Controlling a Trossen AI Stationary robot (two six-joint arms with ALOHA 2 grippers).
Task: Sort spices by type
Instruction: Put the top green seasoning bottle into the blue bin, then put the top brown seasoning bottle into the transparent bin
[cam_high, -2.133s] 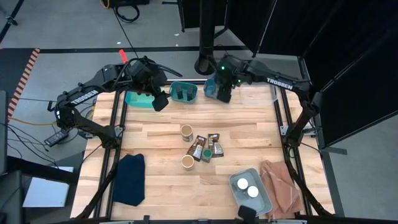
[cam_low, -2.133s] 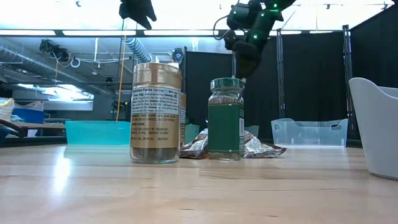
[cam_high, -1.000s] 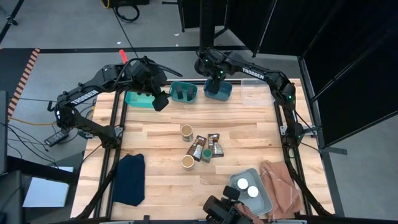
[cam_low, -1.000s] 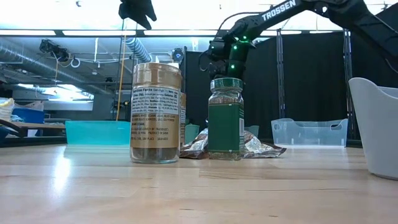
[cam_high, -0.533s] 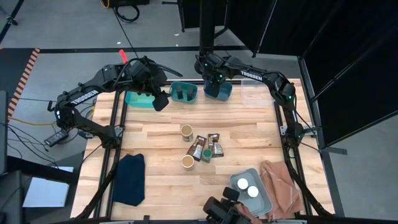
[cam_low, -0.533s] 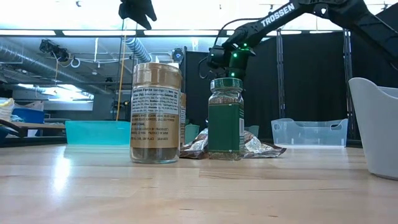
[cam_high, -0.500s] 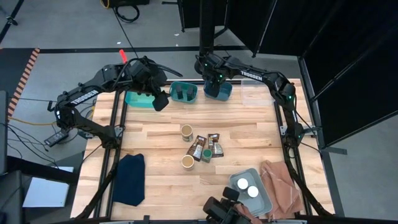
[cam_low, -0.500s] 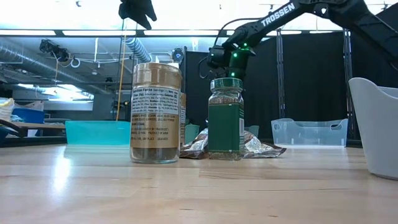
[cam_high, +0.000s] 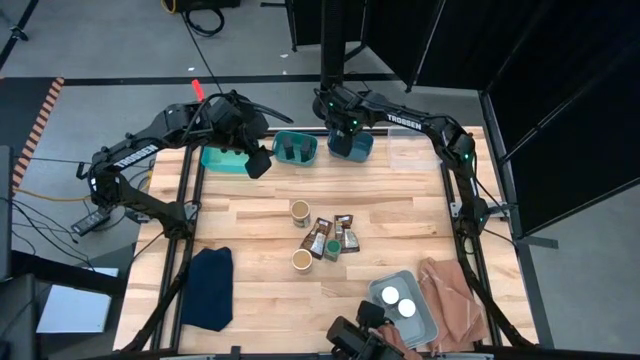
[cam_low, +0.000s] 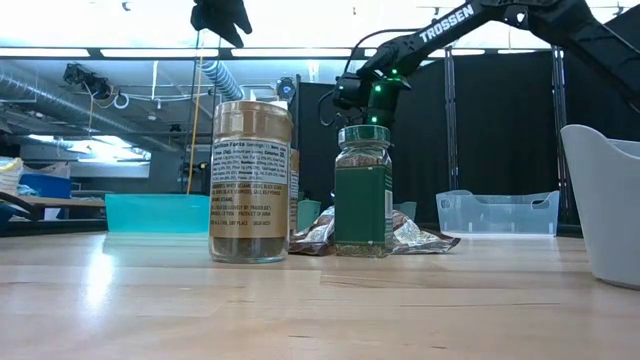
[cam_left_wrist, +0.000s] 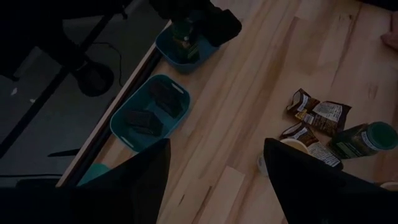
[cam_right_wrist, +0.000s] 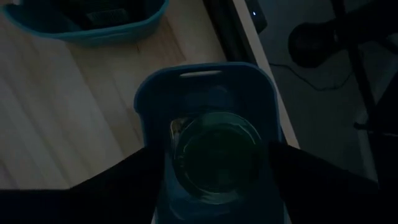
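Observation:
My right gripper hangs over the blue bin at the table's far edge. It is opening around a green-lidded jar inside the bin's rim. My left gripper is open and hovers by the far-left teal bin, touching nothing. Mid-table stand two tan-topped jars and another green-lidded jar on their bases, with brown packets lying flat. Black jars sit in the middle teal bin, and two white-lidded jars in the grey bin. My right gripper has the green-lidded jar between its two fingers, one on either side of the jar's top. It comes from above, pointing down. The jar is upright within the blue bin; whether its base rests on the bin's floor does not show.
A clear bin stands right of the blue one. A dark blue cloth lies near the left edge, and a tan bag lies beside the grey bin. Bare wood spans the table's middle left and right.
My right gripper, now opening around the jar in the blue bin, has moved down and sideways. The left arm and the things on the table have not moved.

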